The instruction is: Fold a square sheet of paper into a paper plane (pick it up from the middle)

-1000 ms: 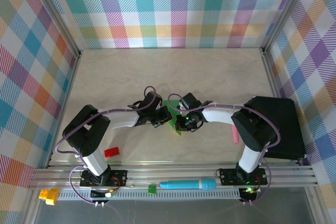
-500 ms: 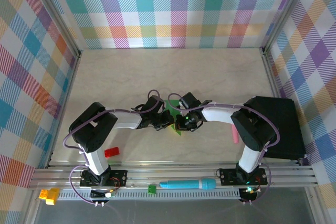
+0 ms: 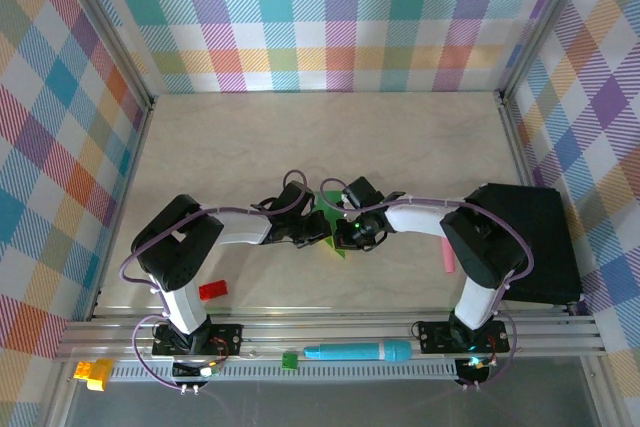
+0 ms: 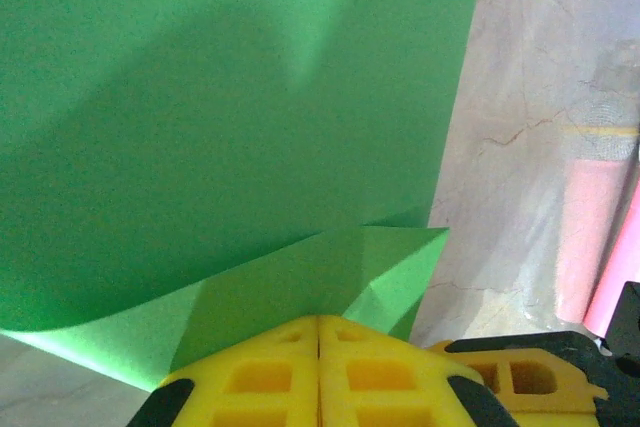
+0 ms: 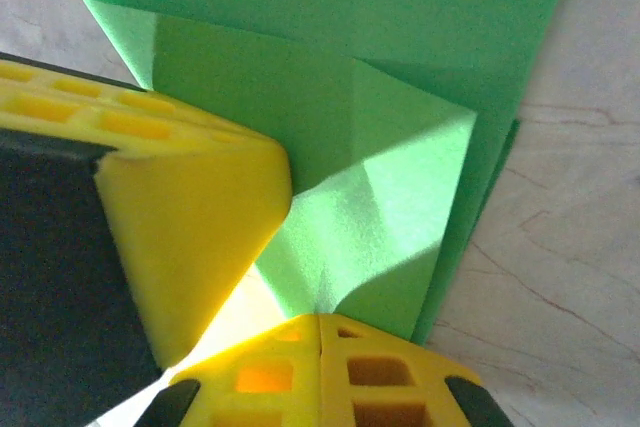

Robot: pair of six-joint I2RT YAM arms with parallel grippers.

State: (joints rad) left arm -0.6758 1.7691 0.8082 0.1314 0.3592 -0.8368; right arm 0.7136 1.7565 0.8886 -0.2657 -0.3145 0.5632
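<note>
The square sheet of paper point(image 3: 323, 200) is bright green and partly folded, lying at the table's middle between both grippers. In the left wrist view the paper point(image 4: 230, 117) spreads wide, and a folded flap runs down into my left gripper point(image 4: 320, 320), whose yellow fingers are pressed together on its edge. In the right wrist view the paper point(image 5: 400, 197) puckers into a crease that ends at my right gripper point(image 5: 320, 316), shut on it. The left gripper's yellow finger point(image 5: 190, 217) rests against the paper close beside it. From above, both grippers point(image 3: 318, 230) point(image 3: 342, 233) meet tip to tip over the sheet.
A pink marker point(image 3: 448, 255) lies right of the paper, beside a black case point(image 3: 535, 242). A red block point(image 3: 211, 290) sits at the front left. On the front rail lie a teal marker point(image 3: 358, 352), a tiny green block point(image 3: 289, 359) and a yellow piece point(image 3: 92, 374).
The left arm has swung its elbow and gripper a little to the right, closer to the right gripper. The right arm and the paper have hardly moved.
</note>
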